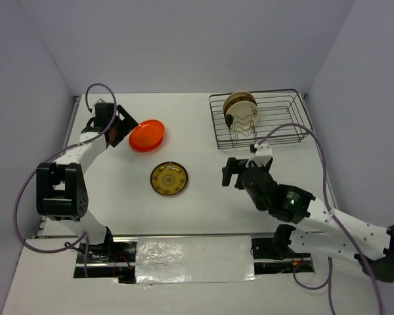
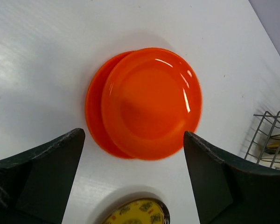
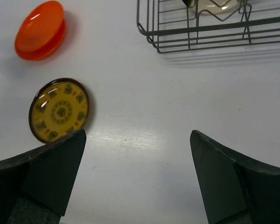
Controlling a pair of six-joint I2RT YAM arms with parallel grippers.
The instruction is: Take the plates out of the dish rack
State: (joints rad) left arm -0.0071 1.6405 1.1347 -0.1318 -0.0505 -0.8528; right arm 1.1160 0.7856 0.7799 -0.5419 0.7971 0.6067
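Left jaws apart, right jaws apart, white table [image 1: 203, 216] bearing orange plate [image 1: 147, 135] and brown plate [image 1: 169, 178], pale walls [image 1: 184, 39] around.

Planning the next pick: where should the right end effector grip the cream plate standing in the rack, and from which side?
Likely the upper rim, from above, one finger on each face. The cream plate stands on edge among the dividers of the dish rack, so only its top is free; the basket walls block a sideways approach. The right end effector is open.

Table [image 1: 203, 216]: rack [image 1: 282, 115], orange plate [image 1: 147, 135], brown plate [image 1: 169, 178]
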